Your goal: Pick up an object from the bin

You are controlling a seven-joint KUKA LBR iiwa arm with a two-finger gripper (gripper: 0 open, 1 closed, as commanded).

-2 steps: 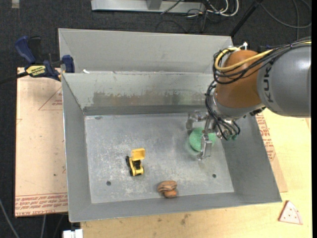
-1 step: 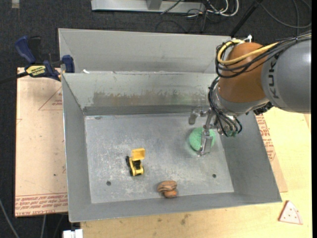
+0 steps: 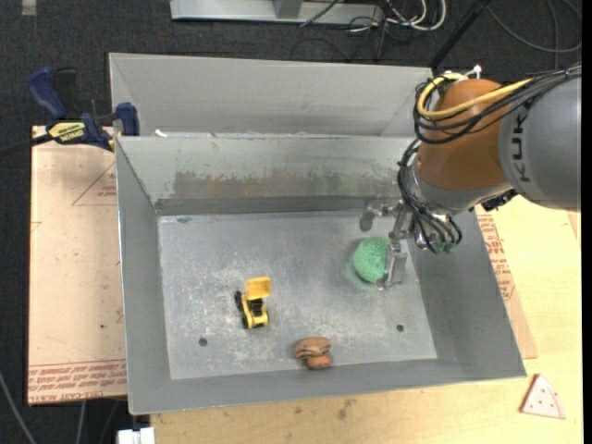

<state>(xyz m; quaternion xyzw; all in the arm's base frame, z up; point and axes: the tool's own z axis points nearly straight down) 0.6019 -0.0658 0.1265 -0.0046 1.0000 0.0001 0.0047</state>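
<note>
The gripper [image 3: 396, 259] hangs low over the right half of the bin [image 3: 277, 178], at about 3 o'clock from the middle of the floor. The orange-covered wrist above hides much of it, so whether it stands wide or narrow cannot be told, and nothing can be seen held in it.

A green ball [image 3: 369, 261] lies just beside the gripper, at its 9 o'clock, close enough that the two may be touching. The ball looks round and soft, so it has no long axis and should take a grip from any side. The next move seems to turn on that small offset: the gripper would likely have to shift toward 9 o'clock to sit squarely over the ball.

The yellow toy truck [image 3: 254, 302] is well apart at 8 o'clock from the ball. A brown lump [image 3: 314, 351] lies at 7 o'clock, near the front wall.
</note>
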